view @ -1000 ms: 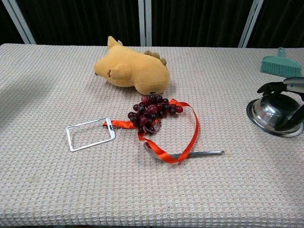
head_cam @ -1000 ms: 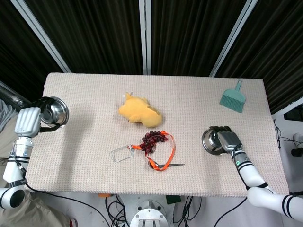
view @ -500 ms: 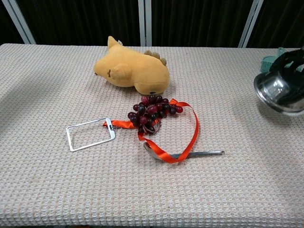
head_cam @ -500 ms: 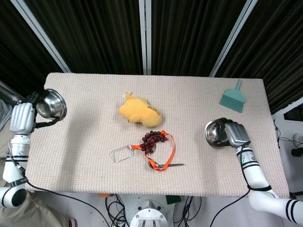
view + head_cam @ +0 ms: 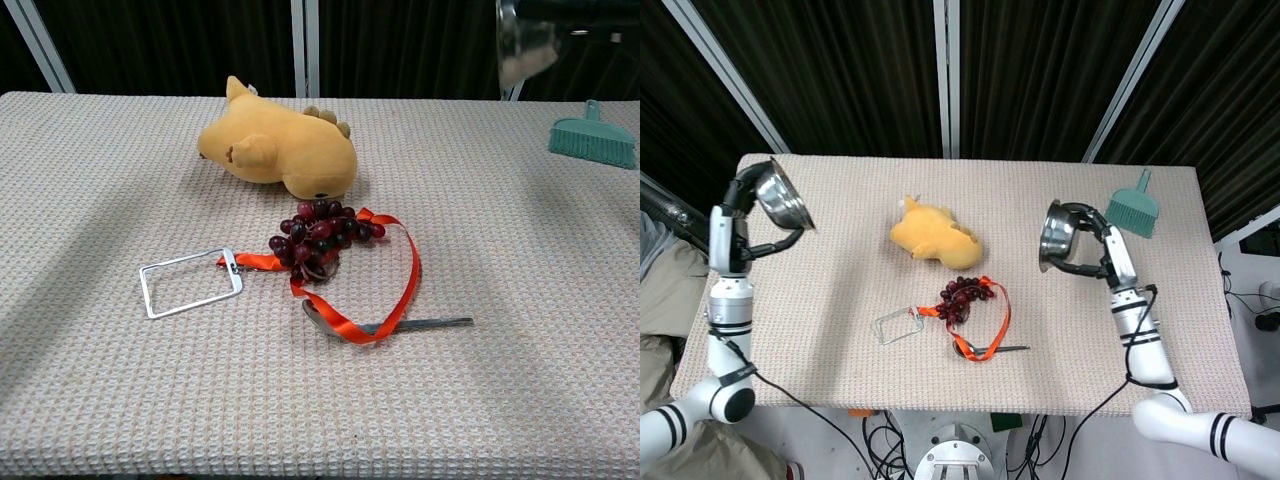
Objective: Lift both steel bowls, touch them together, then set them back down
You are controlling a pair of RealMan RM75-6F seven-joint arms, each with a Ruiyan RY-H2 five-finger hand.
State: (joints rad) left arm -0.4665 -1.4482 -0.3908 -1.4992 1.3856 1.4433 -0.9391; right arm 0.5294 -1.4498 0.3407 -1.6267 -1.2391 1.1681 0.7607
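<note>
My left hand [image 5: 735,215] holds a steel bowl [image 5: 782,196] up above the table's far left corner, tilted on its side with the opening facing right. My right hand [image 5: 1100,250] grips the second steel bowl [image 5: 1056,234] in the air over the right half of the table, tilted with its opening facing left. In the chest view only that second bowl [image 5: 524,42] shows, at the top edge, blurred; the hand behind it is hard to make out. The two bowls are far apart, with the toy between them.
A yellow plush toy [image 5: 935,236] lies mid-table. In front of it are a bunch of red grapes [image 5: 964,293], an orange ribbon [image 5: 995,315], a spoon [image 5: 990,349] and a clear card holder [image 5: 900,325]. A teal brush [image 5: 1132,207] lies at the far right.
Both bowls have been lifted off the table and tipped on their sides. The left one rose and moved right; the right one rose and moved left and farther back.
</note>
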